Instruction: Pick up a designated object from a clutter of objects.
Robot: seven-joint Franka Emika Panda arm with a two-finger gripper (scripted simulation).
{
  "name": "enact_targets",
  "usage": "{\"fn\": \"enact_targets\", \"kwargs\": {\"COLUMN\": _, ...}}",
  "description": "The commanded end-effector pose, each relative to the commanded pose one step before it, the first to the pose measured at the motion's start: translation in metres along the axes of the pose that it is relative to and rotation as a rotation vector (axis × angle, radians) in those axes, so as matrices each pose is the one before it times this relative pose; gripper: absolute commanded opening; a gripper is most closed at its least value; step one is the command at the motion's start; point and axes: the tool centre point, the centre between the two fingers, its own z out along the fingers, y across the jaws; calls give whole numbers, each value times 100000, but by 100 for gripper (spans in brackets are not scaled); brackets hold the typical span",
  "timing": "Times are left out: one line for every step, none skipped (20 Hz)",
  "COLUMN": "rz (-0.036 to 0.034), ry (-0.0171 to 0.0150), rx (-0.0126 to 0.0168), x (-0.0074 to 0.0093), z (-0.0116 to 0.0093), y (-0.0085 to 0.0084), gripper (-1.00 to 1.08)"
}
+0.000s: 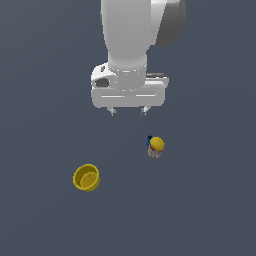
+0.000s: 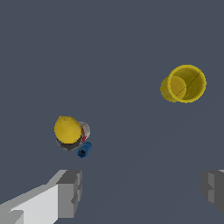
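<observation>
The designated object, a small round yellow-orange ball [image 1: 157, 144] [image 2: 68, 129], sits on top of a whitish piece with a dark top [image 1: 154, 153] [image 2: 83, 130], beside a small blue bit [image 1: 149, 138] [image 2: 84, 149]. A hollow yellow cup [image 1: 86, 177] [image 2: 184, 83] lies apart from them, toward the exterior view's left. My gripper [image 1: 128, 111] [image 2: 142, 192] hangs above the floor, open, with nothing between its fingers [image 2: 70, 192]. It is above the ball and a little to the exterior view's left of it.
The floor [image 1: 210, 210] is a plain dark grey-blue surface. The white arm body [image 1: 130, 45] fills the upper middle of the exterior view.
</observation>
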Motion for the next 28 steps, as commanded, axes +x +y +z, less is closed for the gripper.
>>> {"fn": "enact_targets", "kwargs": {"rz": 0, "ry": 0, "rx": 0, "x": 0, "z": 0, "y": 1, "gripper": 100}}
{"fn": "enact_targets", "kwargs": {"rz": -62, "ry": -74, "rx": 16, "x": -12, "z": 25, "y": -63, "gripper": 100}}
{"fn": "enact_targets", "kwargs": {"rz": -172, "ry": -211, "rx": 48, "x": -38, "z": 68, "y": -179, "gripper": 100}}
{"fn": "enact_targets", "kwargs": {"rz": -293, "ry": -356, "rx": 81, "x": -62, "z": 116, "y": -297, "gripper": 100}}
{"fn": "enact_targets", "kwargs": {"rz": -414, "ry": -496, "rx": 110, "x": -89, "z": 158, "y": -409, "gripper": 100}}
{"fn": "enact_targets", "kwargs": {"rz": -540, "ry": -632, "rx": 137, "x": -118, "z": 193, "y": -515, "gripper": 100}}
{"fn": "enact_targets", "kwargs": {"rz": -651, "ry": -734, "rx": 156, "x": -143, "z": 212, "y": -583, "gripper": 100}}
{"fn": "enact_targets", "kwargs": {"rz": -586, "ry": -627, "rx": 132, "x": -127, "z": 165, "y": -481, "gripper": 100}}
{"fn": "enact_targets", "kwargs": {"rz": -484, "ry": -482, "rx": 103, "x": -103, "z": 110, "y": -354, "gripper": 100}}
{"fn": "enact_targets", "kwargs": {"rz": -374, "ry": -335, "rx": 76, "x": -77, "z": 58, "y": -230, "gripper": 100}}
{"fn": "enact_targets", "kwargs": {"rz": -250, "ry": -188, "rx": 48, "x": -48, "z": 13, "y": -112, "gripper": 100}}
{"fn": "enact_targets", "kwargs": {"rz": -90, "ry": -35, "rx": 16, "x": -17, "z": -21, "y": -2, "gripper": 100}}
{"fn": "enact_targets", "kwargs": {"rz": 64, "ry": 73, "rx": -14, "x": 12, "z": -21, "y": 55, "gripper": 100}}
{"fn": "enact_targets", "kwargs": {"rz": 155, "ry": 92, "rx": -29, "x": 31, "z": 11, "y": 43, "gripper": 100}}
{"fn": "enact_targets", "kwargs": {"rz": 202, "ry": 74, "rx": -35, "x": 36, "z": 48, "y": 0, "gripper": 100}}
{"fn": "enact_targets", "kwargs": {"rz": 250, "ry": 53, "rx": -41, "x": 40, "z": 86, "y": -42, "gripper": 100}}
{"fn": "enact_targets", "kwargs": {"rz": 303, "ry": 39, "rx": -48, "x": 47, "z": 123, "y": -81, "gripper": 100}}
{"fn": "enact_targets", "kwargs": {"rz": 360, "ry": 30, "rx": -56, "x": 54, "z": 159, "y": -116, "gripper": 100}}
{"fn": "enact_targets", "kwargs": {"rz": 431, "ry": 31, "rx": -66, "x": 62, "z": 194, "y": -144, "gripper": 100}}
{"fn": "enact_targets", "kwargs": {"rz": 504, "ry": 44, "rx": -77, "x": 72, "z": 225, "y": -166, "gripper": 100}}
{"fn": "enact_targets", "kwargs": {"rz": 599, "ry": 68, "rx": -91, "x": 83, "z": 254, "y": -178, "gripper": 100}}
{"fn": "enact_targets", "kwargs": {"rz": 687, "ry": 92, "rx": -103, "x": 94, "z": 286, "y": -196, "gripper": 100}}
{"fn": "enact_targets", "kwargs": {"rz": 772, "ry": 108, "rx": -114, "x": 101, "z": 318, "y": -217, "gripper": 100}}
{"fn": "enact_targets", "kwargs": {"rz": 841, "ry": 114, "rx": -121, "x": 103, "z": 353, "y": -247, "gripper": 100}}
{"fn": "enact_targets", "kwargs": {"rz": 912, "ry": 121, "rx": -128, "x": 104, "z": 387, "y": -276, "gripper": 100}}
{"fn": "enact_targets", "kwargs": {"rz": 985, "ry": 134, "rx": -135, "x": 104, "z": 421, "y": -305, "gripper": 100}}
{"fn": "enact_targets", "kwargs": {"rz": 1065, "ry": 151, "rx": -142, "x": 103, "z": 454, "y": -329, "gripper": 100}}
{"fn": "enact_targets", "kwargs": {"rz": 1142, "ry": 166, "rx": -147, "x": 99, "z": 488, "y": -355, "gripper": 100}}
